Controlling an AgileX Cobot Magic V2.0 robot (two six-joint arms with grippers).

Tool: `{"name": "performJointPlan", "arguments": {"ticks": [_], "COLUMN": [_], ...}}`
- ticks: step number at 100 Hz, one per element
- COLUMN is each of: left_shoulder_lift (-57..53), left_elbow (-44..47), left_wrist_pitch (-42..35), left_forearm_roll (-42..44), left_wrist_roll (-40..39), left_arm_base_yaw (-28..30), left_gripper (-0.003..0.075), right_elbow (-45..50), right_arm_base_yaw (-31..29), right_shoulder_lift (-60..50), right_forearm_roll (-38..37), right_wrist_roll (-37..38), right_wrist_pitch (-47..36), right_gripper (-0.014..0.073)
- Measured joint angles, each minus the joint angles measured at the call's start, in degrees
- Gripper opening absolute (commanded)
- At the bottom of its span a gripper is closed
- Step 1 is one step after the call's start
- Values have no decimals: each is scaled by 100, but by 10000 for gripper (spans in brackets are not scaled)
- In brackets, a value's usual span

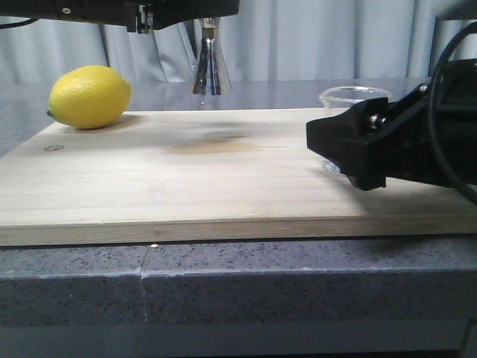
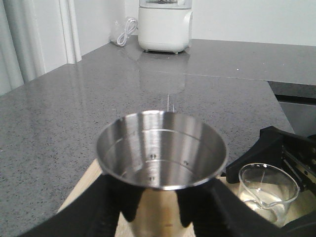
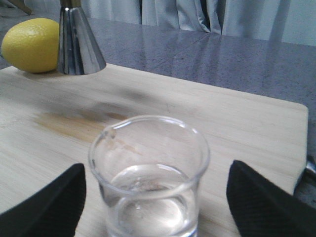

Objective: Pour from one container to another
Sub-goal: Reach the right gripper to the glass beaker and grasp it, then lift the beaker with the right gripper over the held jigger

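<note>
Gripping the steel jigger below its open cup, the left hand has its two black fingers closed against the polished body, one on each side. In the front view the jigger is lifted clear of the wooden board, its lower cone hanging above the board's far edge while the left hand reaches in from the top of the view. The cup looks empty and bright inside.

The glass beaker stands upright on the board toward its right end, with clear liquid in the bottom and its pouring lip turned toward the jigger. The right hand is spread wide, one black fingertip on either side of the beaker with a clear gap to the glass on both sides, so it holds nothing. From the front, the right hand hides most of the beaker, leaving only the rim and bits of the glass below it showing.

A yellow lemon rests on the board's far left corner, well apart from the beaker. The board lies on a grey speckled worktop. A white appliance stands far off on the worktop.
</note>
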Motion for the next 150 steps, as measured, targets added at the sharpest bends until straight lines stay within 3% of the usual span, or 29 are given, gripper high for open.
{"name": "performJointPlan", "arguments": {"ticks": [16,42,79,96,121,136,150], "left_shoulder_lift": [0,0,0,0,0,0,0], "left_elbow": [0,0,0,0,0,0,0], "left_wrist_pitch": [0,0,0,0,0,0,0], "left_forearm_roll": [0,0,0,0,0,0,0], "left_wrist_roll": [0,-10,-10,-10,-10,-10,-10], "left_arm_base_yaw": [0,0,0,0,0,0,0], "left_gripper": [242,242,242,242,242,242,242], "right_elbow": [0,0,-14,-471,-1977,-3179,-4239], "right_arm_base_yaw": [0,0,0,-11,-283,-321,-321], "right_shoulder_lift": [216,223,29,-676,-1421,-1434,-1318], "right_forearm_roll": [-46,-46,22,243,251,-171,-594], "right_wrist_roll": [0,0,0,0,0,0,-11], "right_wrist_pitch": [-150,-231,-34,1135,3843,5695,6921], "right_gripper": [522,298,293,293,293,293,293]}}
